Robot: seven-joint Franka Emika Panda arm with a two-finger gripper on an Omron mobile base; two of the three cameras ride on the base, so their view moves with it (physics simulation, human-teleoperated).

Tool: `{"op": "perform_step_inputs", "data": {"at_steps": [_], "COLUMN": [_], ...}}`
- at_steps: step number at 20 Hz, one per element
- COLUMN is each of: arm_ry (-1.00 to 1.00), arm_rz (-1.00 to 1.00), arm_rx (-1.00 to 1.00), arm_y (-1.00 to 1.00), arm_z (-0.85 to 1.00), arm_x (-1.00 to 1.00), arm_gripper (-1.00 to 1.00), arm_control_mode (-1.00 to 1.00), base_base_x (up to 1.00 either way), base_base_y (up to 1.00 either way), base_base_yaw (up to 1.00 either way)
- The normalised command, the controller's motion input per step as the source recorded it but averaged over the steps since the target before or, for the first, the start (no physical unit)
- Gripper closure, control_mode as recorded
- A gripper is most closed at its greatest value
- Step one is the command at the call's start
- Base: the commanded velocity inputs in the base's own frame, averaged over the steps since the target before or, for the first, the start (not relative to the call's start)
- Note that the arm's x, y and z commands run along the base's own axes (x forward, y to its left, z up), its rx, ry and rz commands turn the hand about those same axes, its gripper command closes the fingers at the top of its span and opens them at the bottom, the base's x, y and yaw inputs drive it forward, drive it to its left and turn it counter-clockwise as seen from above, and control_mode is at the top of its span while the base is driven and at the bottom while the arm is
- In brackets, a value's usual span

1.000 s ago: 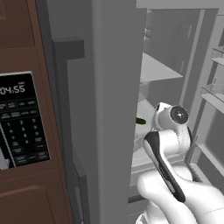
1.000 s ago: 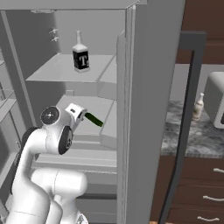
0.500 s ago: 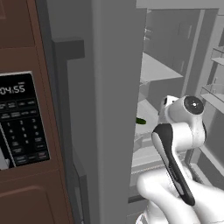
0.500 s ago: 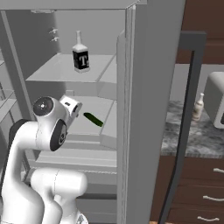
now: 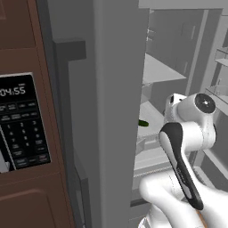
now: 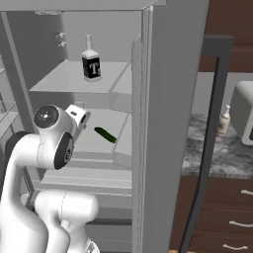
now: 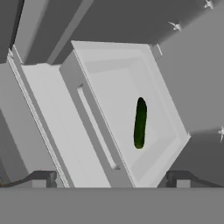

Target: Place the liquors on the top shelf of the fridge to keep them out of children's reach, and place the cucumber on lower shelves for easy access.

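Note:
The cucumber (image 7: 140, 123) lies loose on a lower shelf (image 7: 109, 87) of the open fridge (image 6: 158, 99). It also shows as cucumber (image 6: 105, 134) and cucumber (image 5: 143, 123). My gripper (image 7: 111, 179) hovers in front of that shelf, open, with nothing between its fingers. From the right, the gripper (image 6: 81, 117) is just left of the cucumber and apart from it. A squat dark liquor bottle (image 6: 92, 66) with a white neck stands upright on the top shelf (image 6: 59, 86). A slim cream-white liquor bottle (image 6: 225, 121) stands on the counter to the right, outside the fridge.
The fridge's grey left door (image 5: 116, 111) stands close beside the arm, with the microwave panel (image 5: 22, 124) beyond it. The right door's dark handle (image 6: 212, 138) runs down between fridge and counter. A white appliance (image 6: 244, 111) sits by the cream bottle. Door racks (image 5: 218, 93) line the far side.
The hand has drawn back a little from the cucumber and the arm's elbow has swung sideways. The cucumber stays lying on the lower shelf. The jaws have stayed open.

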Motion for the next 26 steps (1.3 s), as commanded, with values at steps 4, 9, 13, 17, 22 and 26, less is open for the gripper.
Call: {"op": "perform_step_inputs", "data": {"at_steps": [4,9,13,17,22,26], "arm_ry": [-0.03,-0.03,-0.01,-0.1,-0.07,-0.04], "arm_rz": [0.03,0.02,0.0,0.0,0.0,0.0], "arm_rx": [0.0,0.0,0.0,-0.05,-0.04,-0.02], "arm_y": [0.0,0.0,0.0,0.04,0.03,0.0], "arm_z": [0.17,0.09,0.0,0.0,0.0,0.0], "arm_x": [-0.06,-0.08,-0.11,-0.37,-0.28,-0.18], "arm_gripper": [-1.0,-1.0,-1.0,-1.0,-1.0,-1.0], "arm_control_mode": [-1.0,-1.0,-1.0,-1.0,-1.0,-1.0], "base_base_x": [0.0,0.0,0.0,0.0,0.0,0.0], "base_base_y": [0.0,0.0,0.0,0.0,0.0,0.0], "base_base_yaw": [0.0,0.0,0.0,0.0,0.0,0.0]}}
